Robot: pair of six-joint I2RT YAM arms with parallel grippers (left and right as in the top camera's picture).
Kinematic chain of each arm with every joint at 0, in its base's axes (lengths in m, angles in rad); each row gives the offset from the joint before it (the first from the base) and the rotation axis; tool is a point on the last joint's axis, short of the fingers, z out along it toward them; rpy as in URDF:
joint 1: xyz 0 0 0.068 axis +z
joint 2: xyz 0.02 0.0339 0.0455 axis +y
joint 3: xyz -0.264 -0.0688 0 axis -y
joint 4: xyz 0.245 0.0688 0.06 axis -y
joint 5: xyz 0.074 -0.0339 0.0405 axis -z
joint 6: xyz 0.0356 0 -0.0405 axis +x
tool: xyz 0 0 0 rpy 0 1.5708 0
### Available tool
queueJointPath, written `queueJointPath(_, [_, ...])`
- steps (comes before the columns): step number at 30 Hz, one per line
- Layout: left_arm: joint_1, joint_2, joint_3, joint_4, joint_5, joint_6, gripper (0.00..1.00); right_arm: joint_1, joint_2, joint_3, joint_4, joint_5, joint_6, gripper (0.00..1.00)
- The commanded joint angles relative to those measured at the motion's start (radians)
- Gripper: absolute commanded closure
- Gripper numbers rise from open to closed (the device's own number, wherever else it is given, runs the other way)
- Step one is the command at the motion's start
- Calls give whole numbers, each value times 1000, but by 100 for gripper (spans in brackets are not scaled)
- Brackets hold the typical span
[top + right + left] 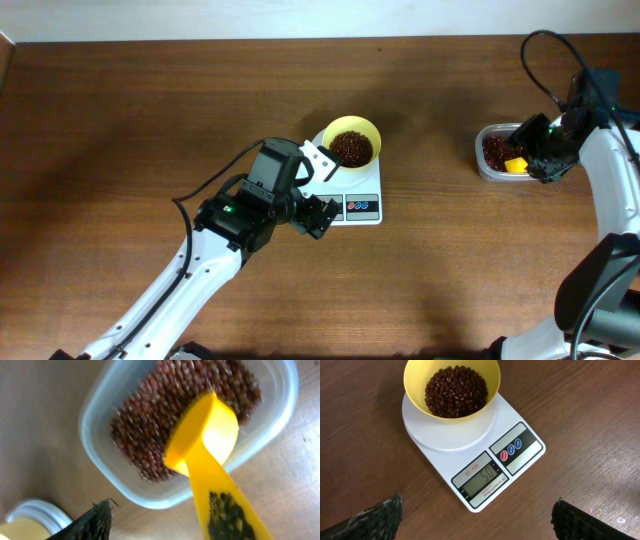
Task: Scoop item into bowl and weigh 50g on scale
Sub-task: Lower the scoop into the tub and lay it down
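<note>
Black ridged fingertips (375, 517) of our left pincer (477, 519) frame the bottom corners of the left wrist view. They stand as wide as they go and hold nothing, hovering over the bare desk (600, 420) just in front of the scale (445, 440). The bowl (490, 390) sits on the scale's round platform, and the beans (456, 391) heap in its middle, well below the rim. The display (481, 480) appears to read 50, so we judge the weighing as good as met.

We expect the beans to handle as loose, hard, light grains that roll and scatter at any tilt or knock. The bowl looks thin, smooth and light, and a nudge would slide it on the slick platform and upset the reading. If we have to take it, the rim is the place, with one finger inside and one outside, clear of the heap, and the lift kept level.

Further right, near the desk's edge, the clear tub (100, 415) holds the rest of the beans. The yellow scoop (210, 435) rests with its empty cup on them. Its handle lies against one finger of our right pincer (160, 519), while the other finger stands well apart from it, so the jaws are parted and do not clamp the handle. The scoop looks stiff, light and smooth, and the flat handle is where we would hold it.
</note>
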Motion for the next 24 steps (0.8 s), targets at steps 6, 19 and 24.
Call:
queueJointPath(6, [3,-18,1,1,7,-12,1,9,-21,-8,-150,-24,-141,34])
queueJointPath(19, [3,-18,1,1,7,-12,1,-2,-21,-5,-178,-38,-244,8])
queueJointPath(24, [3,-18,1,1,7,-12,1,-53,-24,53,-187,-39,-252,1])
